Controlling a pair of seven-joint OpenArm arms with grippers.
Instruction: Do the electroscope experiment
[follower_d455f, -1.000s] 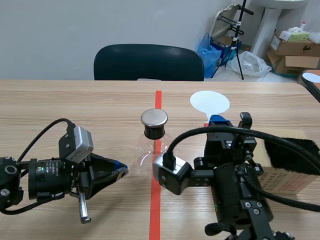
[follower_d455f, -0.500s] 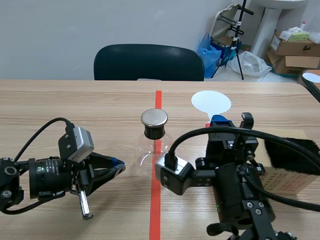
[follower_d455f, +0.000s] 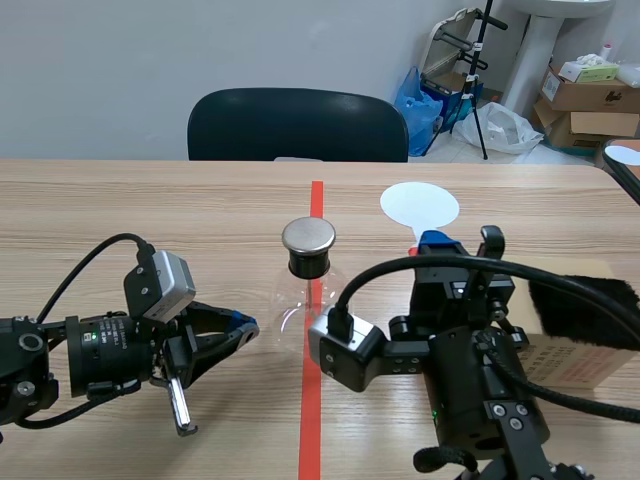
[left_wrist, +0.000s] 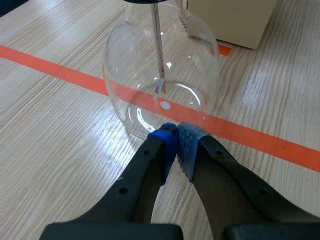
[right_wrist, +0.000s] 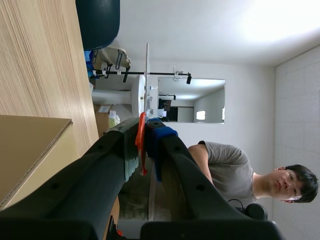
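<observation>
Pointing at the foot of the flask (left_wrist: 160, 75), our left gripper (left_wrist: 176, 142) has its two pads pressed together with nothing between them. The tips sit right at the glass wall; we cannot tell whether they touch it. Directly ahead of them, inside the flask, a thin rod (left_wrist: 157, 40) hangs down to a small leaf (left_wrist: 160, 88). On either side of the tips bare table (left_wrist: 50, 150) lies open, and a tape line (left_wrist: 260, 140) runs across under the flask just ahead of them. Beyond the flask from this gripper stands a box (left_wrist: 235, 20), near the glass but apart from it.

Our right gripper (right_wrist: 146, 145) is clamped on the orange handle of a paddle (follower_d455f: 420, 205), whose white disc extends past the fingertips. The flask, with its metal cap (follower_d455f: 308, 236), stands beside this arm on the side toward our left gripper, with a gap between. On the arm's other side black fur (follower_d455f: 585, 305) lies on the box, close to the arm.

The table is pale wood grain, its far edge well past both grippers. Behind it we see a dark chair (follower_d455f: 298, 125), a grey wall (follower_d455f: 100, 70) and cartons (follower_d455f: 585, 95) in the corner. A person (right_wrist: 225, 160) in a grey shirt shows in the right wrist view, past the paddle.
</observation>
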